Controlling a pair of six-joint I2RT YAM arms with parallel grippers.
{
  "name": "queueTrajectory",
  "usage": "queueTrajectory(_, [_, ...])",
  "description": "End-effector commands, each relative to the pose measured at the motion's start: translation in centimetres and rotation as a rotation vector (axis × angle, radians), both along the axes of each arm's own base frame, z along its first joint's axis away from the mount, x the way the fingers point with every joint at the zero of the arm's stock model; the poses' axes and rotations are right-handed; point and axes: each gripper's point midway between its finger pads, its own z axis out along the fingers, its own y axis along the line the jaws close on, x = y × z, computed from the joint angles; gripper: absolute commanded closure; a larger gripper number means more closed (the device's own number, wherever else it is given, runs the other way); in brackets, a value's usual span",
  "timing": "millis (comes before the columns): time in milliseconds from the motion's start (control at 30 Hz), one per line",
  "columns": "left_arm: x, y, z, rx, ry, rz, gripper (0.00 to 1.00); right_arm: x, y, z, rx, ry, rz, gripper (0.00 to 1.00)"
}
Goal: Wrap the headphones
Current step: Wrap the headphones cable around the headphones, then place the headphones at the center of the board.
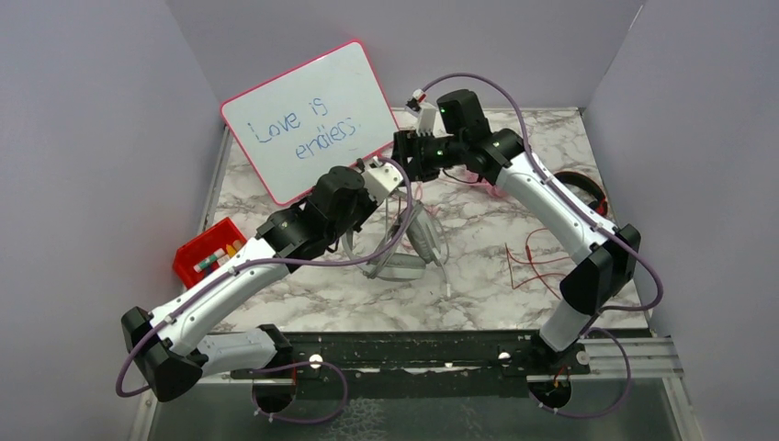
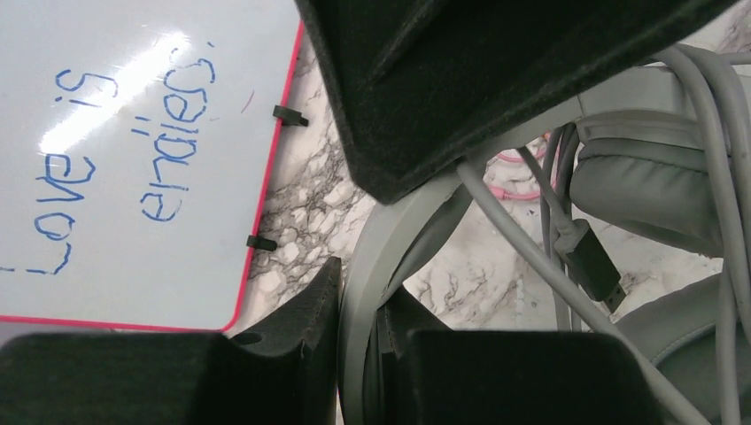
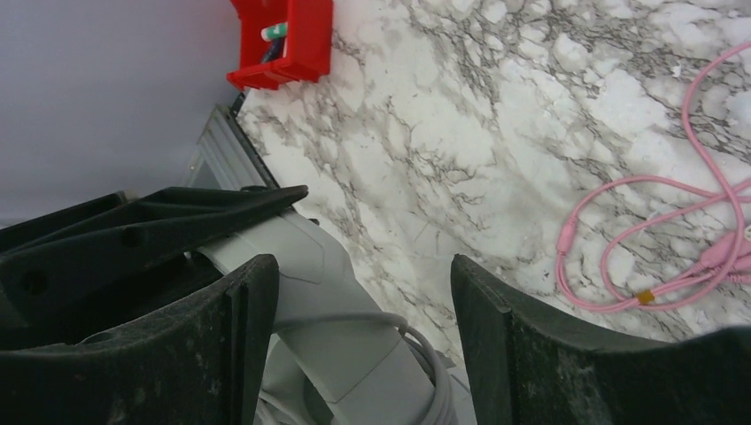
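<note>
The grey headphones [image 1: 401,264] hang over the middle of the marble table. My left gripper [image 2: 363,283] is shut on their grey headband [image 2: 376,239]; in the top view it [image 1: 390,181] is above the cups. A grey ear cup [image 2: 646,190] and the grey cable with its black plug [image 2: 589,261] hang beside it. My right gripper [image 3: 363,266] is open, and the headband [image 3: 328,301] with cable loops [image 3: 425,354] passes between its fingers. From above, that gripper [image 1: 406,154] is just behind the left one. A red-and-black pair [image 1: 588,188] lies at the right.
A whiteboard [image 1: 308,119] with a red rim leans at the back left. A red bin [image 1: 207,253] sits near the left edge. A thin red cable [image 1: 533,262] lies by the right arm, and a pink cable [image 3: 655,239] lies on the marble.
</note>
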Motion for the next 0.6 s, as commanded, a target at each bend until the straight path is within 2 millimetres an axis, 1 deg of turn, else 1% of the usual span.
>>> queueTrajectory(0, [0.9, 0.0, 3.5, -0.128, -0.082, 0.056, 1.00, -1.3, -2.4, -1.5, -0.097, -0.013, -0.029, 0.27])
queueTrajectory(33, [0.9, 0.0, 3.6, -0.130, -0.082, 0.054, 1.00, -1.1, -2.8, -1.7, -0.111, -0.020, -0.055, 0.27])
queueTrajectory(133, [0.8, -0.1, 3.6, -0.138, -0.077, 0.050, 1.00, -0.7, -3.9, -1.7, -0.135, -0.050, -0.122, 0.28])
queueTrajectory(233, [0.8, 0.1, 3.3, -0.136, -0.069, 0.054, 1.00, -0.9, -4.3, -1.6, -0.126, -0.066, -0.138, 0.28])
queueTrajectory(300, [0.7, 0.1, 3.3, -0.143, -0.065, 0.055, 1.00, -0.8, -4.8, -1.9, -0.140, -0.067, -0.161, 0.28])
queueTrajectory(400, [0.5, 0.2, 3.4, -0.165, -0.061, 0.051, 1.00, 0.0, -6.0, -2.6, -0.159, -0.065, -0.219, 0.28])
queueTrajectory(467, [0.4, 0.3, 3.5, -0.180, -0.062, 0.047, 1.00, 0.4, -6.7, -2.7, -0.162, -0.066, -0.249, 0.33])
queueTrajectory(533, [0.4, 0.3, 3.5, -0.186, -0.058, 0.045, 1.00, 0.6, -6.8, -2.5, -0.152, -0.076, -0.252, 0.32])
queueTrajectory(567, [0.4, 0.3, 3.3, -0.189, -0.050, 0.041, 1.00, 0.5, -6.6, -2.2, -0.141, -0.078, -0.239, 0.31])
